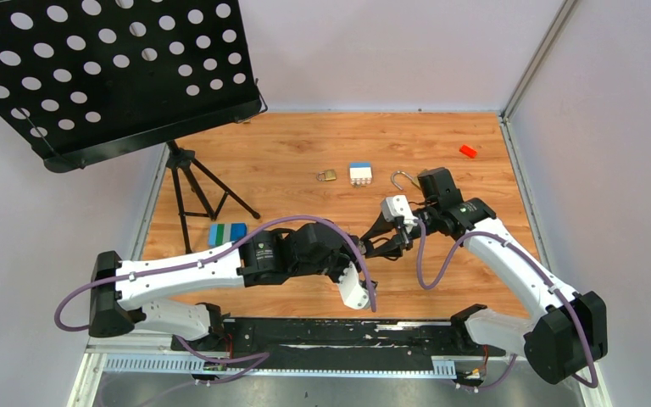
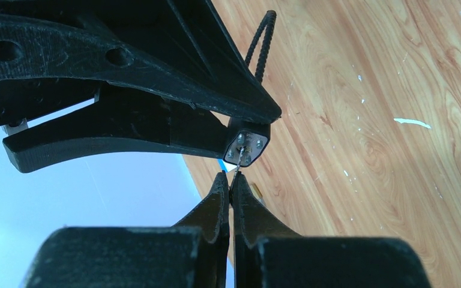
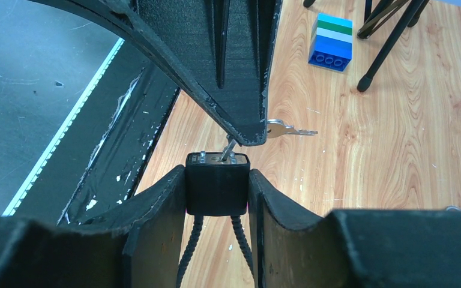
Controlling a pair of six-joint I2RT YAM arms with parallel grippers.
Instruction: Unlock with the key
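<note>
My right gripper (image 3: 217, 180) is shut on the sides of a blocky black lock body (image 3: 217, 191), whose braided black cable (image 3: 192, 246) loops down between the fingers. My left gripper (image 2: 229, 180) is shut on the key (image 2: 238, 159), a thin grey metal blade. Its tip sits in the silver keyhole face of the lock (image 2: 247, 146). From the right wrist view the key (image 3: 230, 147) enters the top of the lock under a left finger (image 3: 228, 66). A second small metal key shape (image 3: 288, 129) pokes out beside that finger. Both grippers meet above the table's middle (image 1: 381, 242).
A small brass padlock (image 1: 328, 175), a white and blue block (image 1: 359, 173), a silver hook (image 1: 404, 178) and a red block (image 1: 468, 151) lie further back. A blue-green block stack (image 1: 226, 233) sits by the music stand's tripod (image 1: 195, 191) on the left.
</note>
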